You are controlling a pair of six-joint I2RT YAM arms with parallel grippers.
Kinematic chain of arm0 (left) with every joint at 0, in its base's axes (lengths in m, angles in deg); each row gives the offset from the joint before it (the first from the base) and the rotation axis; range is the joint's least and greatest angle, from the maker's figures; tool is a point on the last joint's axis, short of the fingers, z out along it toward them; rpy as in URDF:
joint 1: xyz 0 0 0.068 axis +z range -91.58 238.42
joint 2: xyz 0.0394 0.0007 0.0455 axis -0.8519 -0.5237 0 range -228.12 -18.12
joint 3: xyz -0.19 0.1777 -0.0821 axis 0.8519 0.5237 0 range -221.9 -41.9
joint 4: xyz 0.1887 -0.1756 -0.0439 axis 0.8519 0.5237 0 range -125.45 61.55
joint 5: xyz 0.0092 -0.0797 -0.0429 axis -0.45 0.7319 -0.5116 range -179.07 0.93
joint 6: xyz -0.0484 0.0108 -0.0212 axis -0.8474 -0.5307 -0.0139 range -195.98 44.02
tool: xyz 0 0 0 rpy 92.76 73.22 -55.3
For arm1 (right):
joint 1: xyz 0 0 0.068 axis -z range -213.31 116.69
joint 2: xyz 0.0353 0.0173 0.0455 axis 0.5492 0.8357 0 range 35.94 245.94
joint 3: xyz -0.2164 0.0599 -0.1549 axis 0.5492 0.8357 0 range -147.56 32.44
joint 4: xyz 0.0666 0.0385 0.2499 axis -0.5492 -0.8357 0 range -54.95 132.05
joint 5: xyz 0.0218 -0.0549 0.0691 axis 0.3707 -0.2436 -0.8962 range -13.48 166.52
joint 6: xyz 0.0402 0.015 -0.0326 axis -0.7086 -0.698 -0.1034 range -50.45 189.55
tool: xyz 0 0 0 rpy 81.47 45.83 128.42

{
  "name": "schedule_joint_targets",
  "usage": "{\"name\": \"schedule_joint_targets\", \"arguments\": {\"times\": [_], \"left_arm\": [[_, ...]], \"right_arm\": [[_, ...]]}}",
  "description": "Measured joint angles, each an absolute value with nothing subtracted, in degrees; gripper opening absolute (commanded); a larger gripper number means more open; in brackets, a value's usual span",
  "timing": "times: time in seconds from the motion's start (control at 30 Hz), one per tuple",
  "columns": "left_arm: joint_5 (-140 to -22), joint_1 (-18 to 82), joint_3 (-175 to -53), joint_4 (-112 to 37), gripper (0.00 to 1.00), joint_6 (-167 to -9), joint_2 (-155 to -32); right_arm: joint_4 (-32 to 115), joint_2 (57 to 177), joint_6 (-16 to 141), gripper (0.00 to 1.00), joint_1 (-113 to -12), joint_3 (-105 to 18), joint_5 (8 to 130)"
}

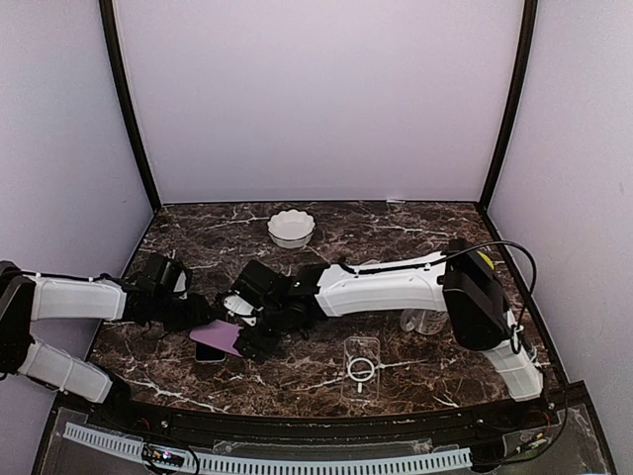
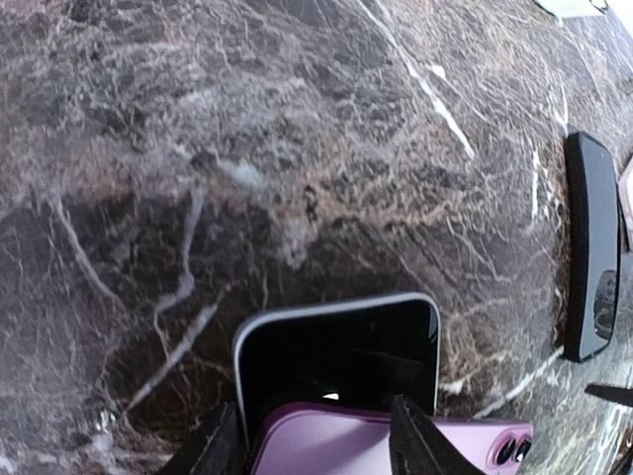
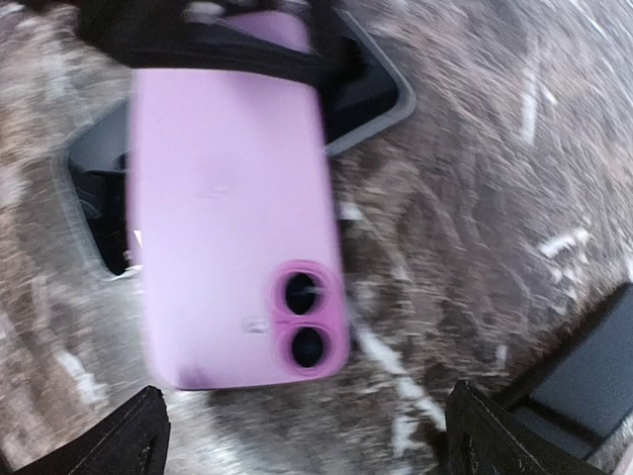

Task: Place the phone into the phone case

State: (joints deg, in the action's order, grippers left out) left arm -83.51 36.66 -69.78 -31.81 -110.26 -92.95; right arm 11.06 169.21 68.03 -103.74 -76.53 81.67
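While left fingers [image 2: 420, 440] clamp the pink phone [image 3: 232, 198], it hangs above the tabletop [image 1: 415, 223].
Right fingers [image 3: 114, 440] gape empty, leaving it free to reach the clear phone case [image 1: 361, 363].

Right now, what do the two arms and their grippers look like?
Both the left arm and right arm have white shells with black joint housings. The right one carries a looping black cable. The left gripper and right gripper are black.
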Motion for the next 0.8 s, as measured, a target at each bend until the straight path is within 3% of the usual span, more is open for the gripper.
{"name": "schedule_joint_targets", "arguments": {"times": [0.13,0.3,0.8], "left_arm": [[-81.78,36.64,-68.27,-30.74,0.51,-110.55,-90.53],[-81.09,36.64,-68.1,-29.97,0.51,-110.72,-89.98],[-81.13,36.62,-68.8,-28.2,0.52,-110.68,-89.43]], "right_arm": [[14.28,167.05,73.54,0.98,-104.14,-74.21,76.16],[13.95,170.61,78.83,0.99,-103.72,-80.14,72.01],[11.7,178.74,85.54,0.99,-101.82,-86.85,70.24]]}}
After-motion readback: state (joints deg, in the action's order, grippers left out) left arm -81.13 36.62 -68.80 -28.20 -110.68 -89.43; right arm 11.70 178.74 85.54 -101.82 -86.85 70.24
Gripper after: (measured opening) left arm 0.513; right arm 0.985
